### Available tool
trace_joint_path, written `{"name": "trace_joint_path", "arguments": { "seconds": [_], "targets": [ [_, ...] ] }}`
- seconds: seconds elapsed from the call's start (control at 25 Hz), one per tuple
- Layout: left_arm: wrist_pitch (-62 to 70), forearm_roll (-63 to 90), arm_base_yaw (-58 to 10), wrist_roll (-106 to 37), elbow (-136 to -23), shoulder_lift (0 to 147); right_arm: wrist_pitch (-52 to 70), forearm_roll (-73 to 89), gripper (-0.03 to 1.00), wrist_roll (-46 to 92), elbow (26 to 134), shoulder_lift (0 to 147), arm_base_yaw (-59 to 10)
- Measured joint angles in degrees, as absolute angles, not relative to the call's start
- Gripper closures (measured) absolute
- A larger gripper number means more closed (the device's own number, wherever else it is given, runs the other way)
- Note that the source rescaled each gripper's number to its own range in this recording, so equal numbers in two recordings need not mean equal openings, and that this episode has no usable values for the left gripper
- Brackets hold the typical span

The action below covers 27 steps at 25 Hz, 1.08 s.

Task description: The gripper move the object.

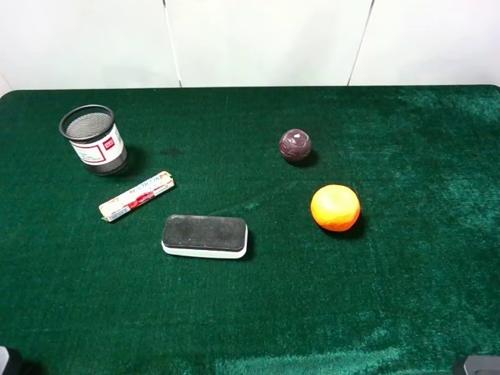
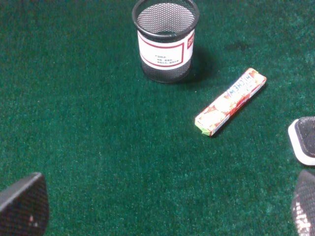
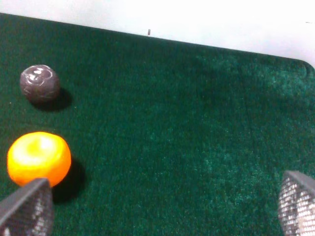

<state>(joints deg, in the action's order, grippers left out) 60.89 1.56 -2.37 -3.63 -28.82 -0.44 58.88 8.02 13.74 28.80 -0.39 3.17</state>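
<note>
Eraser (image 1: 205, 236) lay on the desk (image 1: 406, 297), just beside my spread left pincer (image 2: 167, 206); right pincer (image 3: 162, 209) gaped too.

Left gripper (image 2: 162, 209): jaws spread wide, nothing between them. Right gripper (image 3: 162, 209): likewise spread, empty. Both raised at near edge.

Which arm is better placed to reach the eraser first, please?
Probably the left. The eraser lies left of the table's middle, and its end already shows in the left wrist view beside the open left gripper. The right wrist view shows only the orange and dark ball.
</note>
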Motion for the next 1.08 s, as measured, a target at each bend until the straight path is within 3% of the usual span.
{"name": "trace_joint_path", "arguments": {
  "seconds": [1.08],
  "targets": [
    [60.89, 1.56, -2.37, -3.63, -28.82, -0.44, 58.99, 8.28, -0.03, 13.86, 28.80, -0.39, 3.17]
  ]
}}
